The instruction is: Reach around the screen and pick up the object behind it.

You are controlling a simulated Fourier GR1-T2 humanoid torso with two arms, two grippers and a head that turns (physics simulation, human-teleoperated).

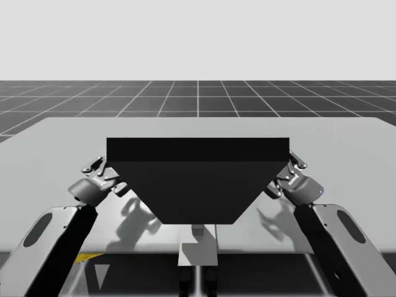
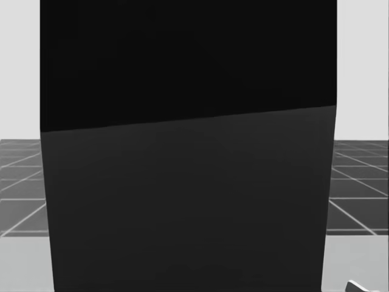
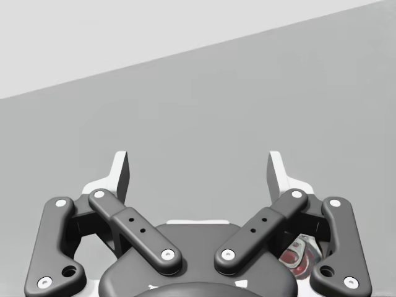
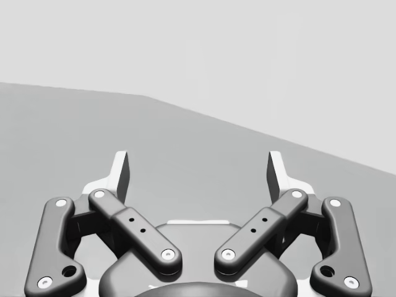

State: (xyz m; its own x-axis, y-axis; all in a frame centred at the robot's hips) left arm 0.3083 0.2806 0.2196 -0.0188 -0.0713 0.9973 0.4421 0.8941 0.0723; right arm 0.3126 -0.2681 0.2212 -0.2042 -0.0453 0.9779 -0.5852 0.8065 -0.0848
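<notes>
A tall black screen stands in the middle of the grey table, and it blocks most of the head view. My left gripper hovers at the screen's left end, open and empty. My right gripper hovers at the right end, also open and empty. A small red and silver round thing shows through the left gripper's linkage, low beside one finger. The screen hides whatever lies behind it.
Bare grey tabletop stretches ahead of both grippers to the far edge. A dark gridded floor lies beyond the table. A pale sliver of an arm shows beside the screen's lower corner.
</notes>
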